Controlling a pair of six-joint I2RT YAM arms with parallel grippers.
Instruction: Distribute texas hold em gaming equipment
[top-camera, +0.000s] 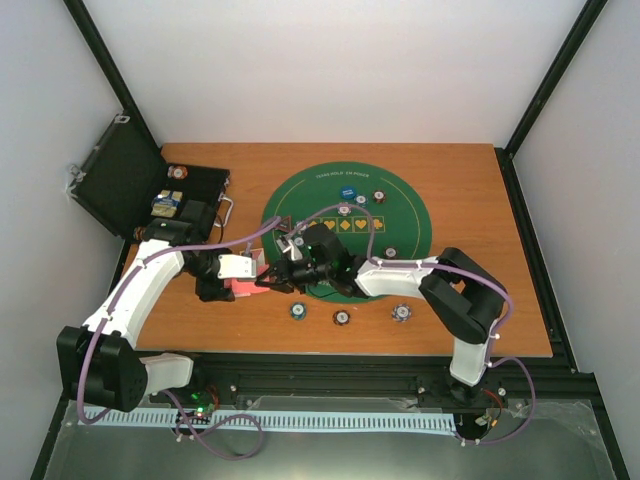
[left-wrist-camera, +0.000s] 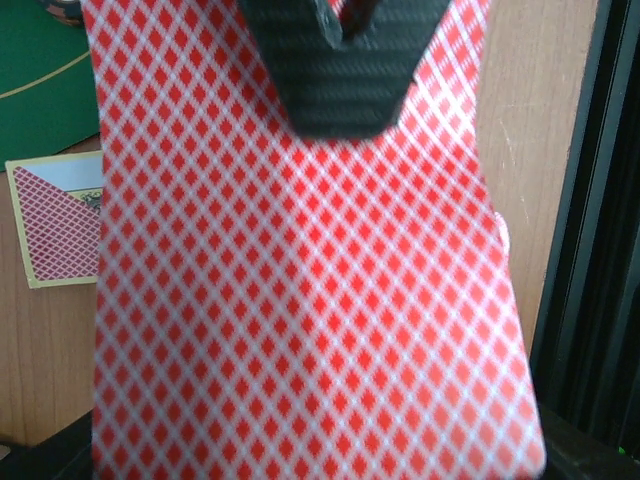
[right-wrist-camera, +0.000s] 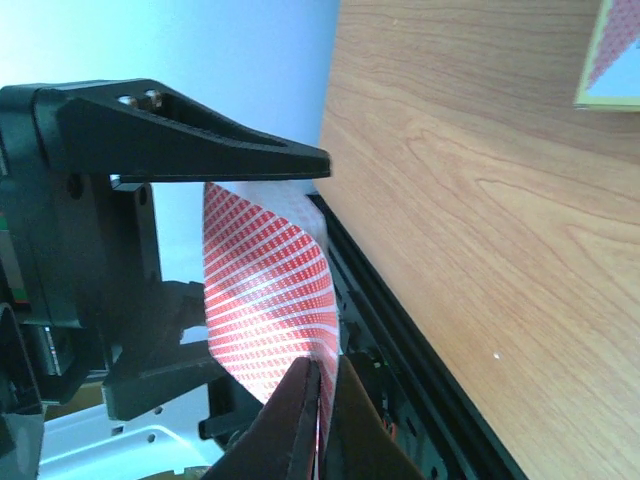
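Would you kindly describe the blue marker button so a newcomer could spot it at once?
Find the round green felt mat on the wooden table. Near its far edge, under the white lettering, lies the blue marker button; it alone is blue, unlike the striped chips nearby.

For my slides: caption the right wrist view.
Right gripper pinches a bowed red-backed card that the left gripper holds over the table.

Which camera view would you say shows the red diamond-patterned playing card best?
The left wrist view: the red diamond-patterned playing card fills most of the frame, its back pattern facing the camera. The right wrist view shows the card nearly edge-on and bowed; the top external view shows only a small reddish patch.
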